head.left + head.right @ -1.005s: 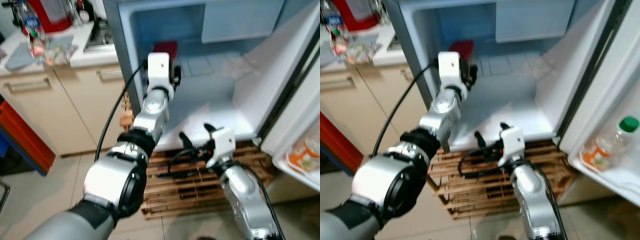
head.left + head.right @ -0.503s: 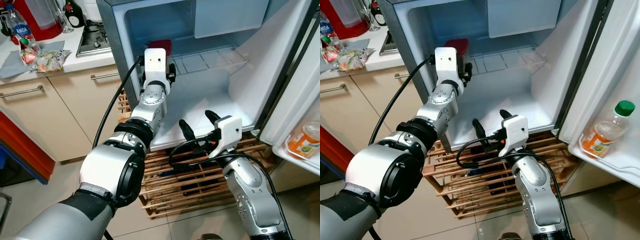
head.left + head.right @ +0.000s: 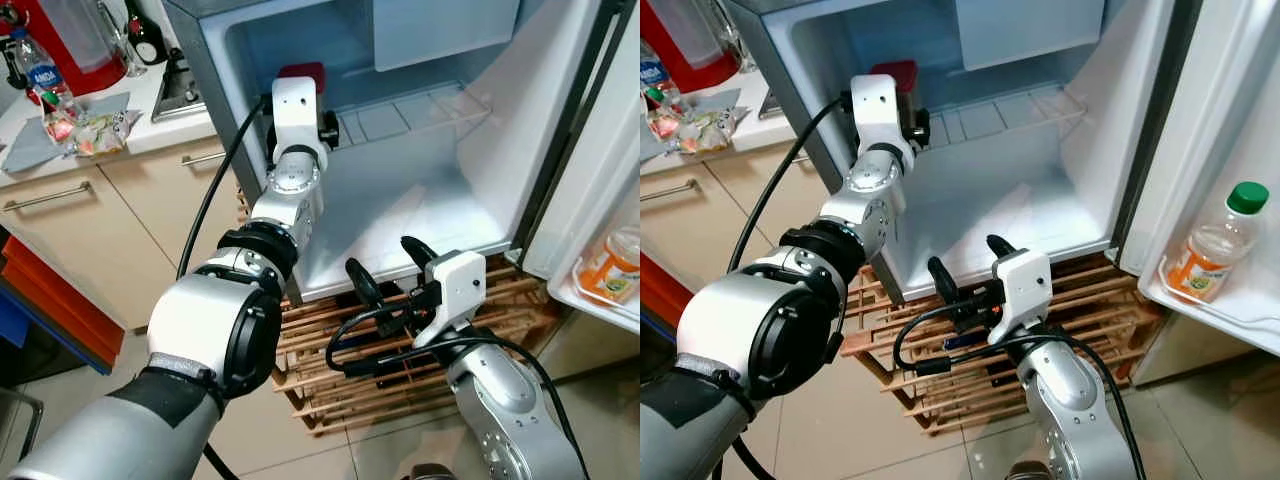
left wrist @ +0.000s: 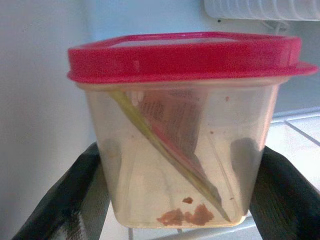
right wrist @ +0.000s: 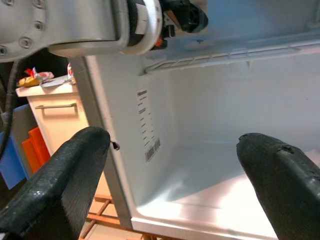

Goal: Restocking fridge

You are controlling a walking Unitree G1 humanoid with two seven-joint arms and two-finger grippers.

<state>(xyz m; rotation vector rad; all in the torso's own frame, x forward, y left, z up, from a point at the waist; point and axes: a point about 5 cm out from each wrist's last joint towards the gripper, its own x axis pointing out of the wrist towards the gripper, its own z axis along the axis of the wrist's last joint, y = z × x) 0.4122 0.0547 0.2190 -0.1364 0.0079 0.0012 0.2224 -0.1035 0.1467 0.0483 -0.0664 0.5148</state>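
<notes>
One clear plastic container (image 4: 182,150) with a red lid (image 4: 190,55) is sitting upright between the two black fingers (image 4: 65,200) of the left gripper (image 4: 180,195), lid facing up, its taller axis running vertical. The fingers are pressing against its two opposite side walls, so the gripper is clamping it. Inside the tub, a folded packet is leaning diagonally, and some reddish-brown residue is lying at the bottom.

One open fridge (image 3: 400,200) is standing ahead of the robot. The left arm is reaching into its upper left corner, where the red lid (image 3: 300,72) is showing just beyond the wrist, over the wire shelf (image 3: 420,110). From the wrist view the tub's base appears to be at shelf level; whether it is resting on the shelf cannot be told.

One right gripper (image 3: 385,272) is hovering low in front of the fridge's bottom edge, fingers spread wide and holding nothing.

One orange-labelled bottle (image 3: 1212,245) with a green cap is standing upright in the door rack (image 3: 1210,310) on the right.

One wooden slatted rack (image 3: 330,350) is lying under the fridge. One kitchen counter (image 3: 80,130) on the left is carrying a water bottle (image 3: 45,80) and wrappers.
</notes>
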